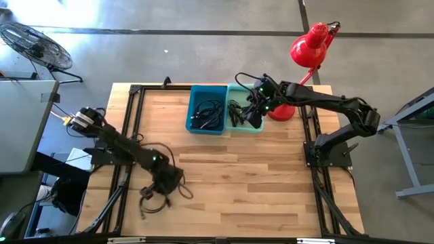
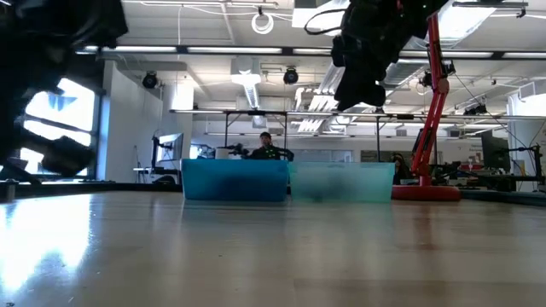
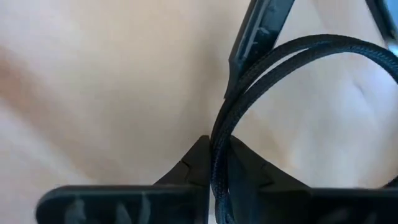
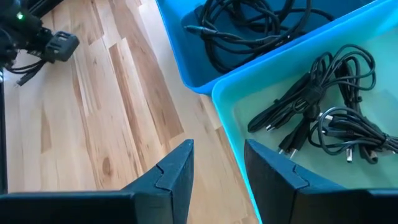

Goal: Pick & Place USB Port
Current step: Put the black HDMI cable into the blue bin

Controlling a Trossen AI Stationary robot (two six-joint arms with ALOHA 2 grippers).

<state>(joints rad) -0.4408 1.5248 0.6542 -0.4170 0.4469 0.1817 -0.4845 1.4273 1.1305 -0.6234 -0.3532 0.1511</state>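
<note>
Cable [image 3: 249,112] grasped by left fingers [image 3: 211,165] on table, right fingers [image 4: 214,168] released above teal bin [image 4: 227,102] rim.

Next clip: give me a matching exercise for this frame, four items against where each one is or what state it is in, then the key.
Items
1. left gripper
2. right gripper
3. blue bin
4. red desk lamp

Places or states
A. stands at the table's far right corner
B. shut on a black cable, low over the front left of the table
C. open, empty, above the teal bin
D. holds coiled black cables, next to the teal bin

Pairs: 1-B, 2-C, 3-D, 4-A
</note>
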